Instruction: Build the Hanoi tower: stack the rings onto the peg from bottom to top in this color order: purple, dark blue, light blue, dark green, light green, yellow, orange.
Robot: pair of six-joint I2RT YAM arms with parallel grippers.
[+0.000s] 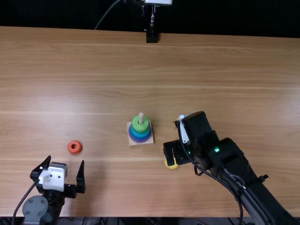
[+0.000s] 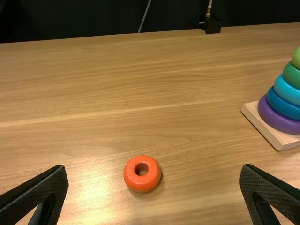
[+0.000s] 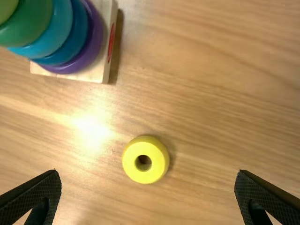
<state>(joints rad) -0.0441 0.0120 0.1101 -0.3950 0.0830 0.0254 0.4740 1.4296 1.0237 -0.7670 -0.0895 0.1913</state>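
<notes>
Nearest the camera, at the front of the right wrist view, the two flat black fingers [image 3: 35, 201] of the right pincer [image 1: 182, 160] stand wide apart. A yellow ring [image 3: 158, 166] lies flat on the worktop [image 3: 211, 117] just ahead of the gap between them, touching neither, its hole facing up. From that pincer the wooden base [image 1: 146, 142] is over to the robot's left and a little farther from the robot, with the peg [image 1: 141, 116] standing upright in it. Stacked on the peg, from the bottom, are the purple ring [image 2: 275, 118], dark blue ring [image 2: 280, 104], light blue ring [image 2: 286, 91], dark green ring [image 2: 291, 75] and light green ring [image 1: 144, 124], the peg's tip poking out above the last. The left pincer [image 1: 66, 160] is wide too, its fingers well apart near the worktop's near edge. An orange ring [image 2: 152, 179] lies flat just ahead of that gap, slightly toward the robot's right in the top view, clear of both fingers; from this pincer the base is well off to the robot's right and farther forward. Far ahead of both pincers, a small black clamp [image 1: 152, 36] sits at the worktop's far edge below a metal rod [image 1: 152, 18], with a thin cable [image 1: 105, 15] trailing nearby against the dark background.
</notes>
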